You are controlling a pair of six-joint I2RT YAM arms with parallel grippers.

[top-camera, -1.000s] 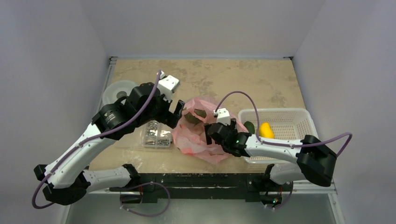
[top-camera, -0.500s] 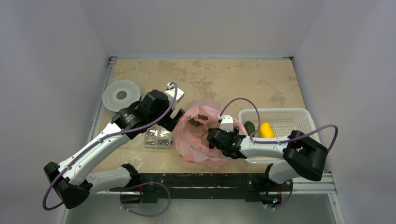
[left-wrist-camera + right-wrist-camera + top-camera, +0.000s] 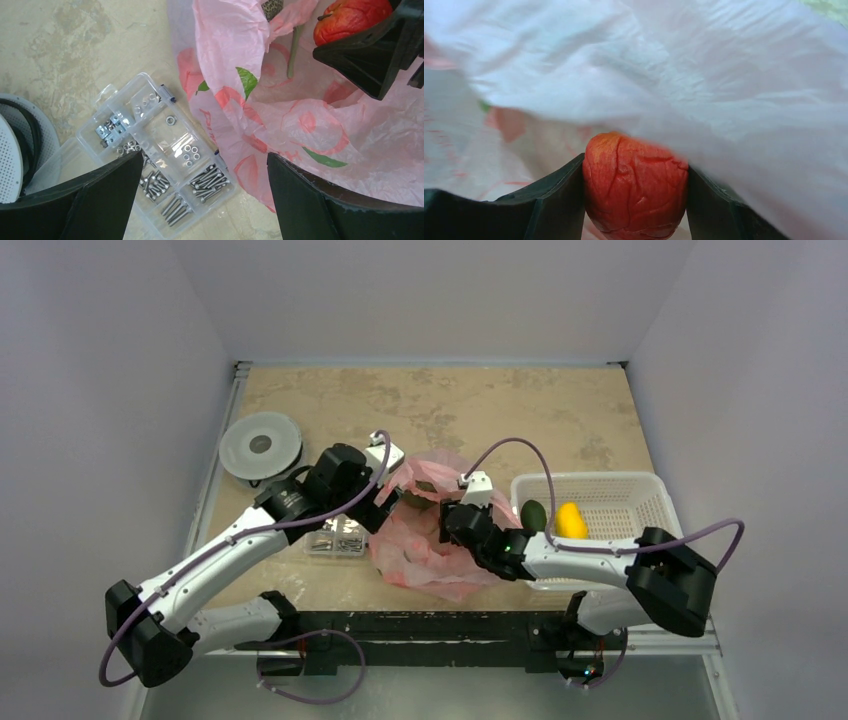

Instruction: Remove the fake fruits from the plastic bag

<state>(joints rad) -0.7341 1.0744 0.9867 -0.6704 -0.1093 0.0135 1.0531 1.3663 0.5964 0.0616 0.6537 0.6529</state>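
My right gripper [image 3: 636, 210] is closed on a wrinkled red fruit [image 3: 634, 180], which sits pinched between both fingers inside the pink bag [image 3: 300, 125]. My left gripper [image 3: 202, 165] hangs wide open and empty over the bag's edge and a parts box [image 3: 165, 140].

Red fruit [image 3: 634, 189] inside pink bag [image 3: 310, 125]

Left arm [image 3: 205, 565]: white link shells, black round joint housings.
Right arm [image 3: 580, 558]: same white shells, bulky black joints.
Cables [image 3: 515, 441]: thin, purple, looping beside each arm.
Wrist cameras [image 3: 476, 483]: small white blocks.
Pincer fingers [image 3: 100, 200]: black, broad, wedge-shaped.
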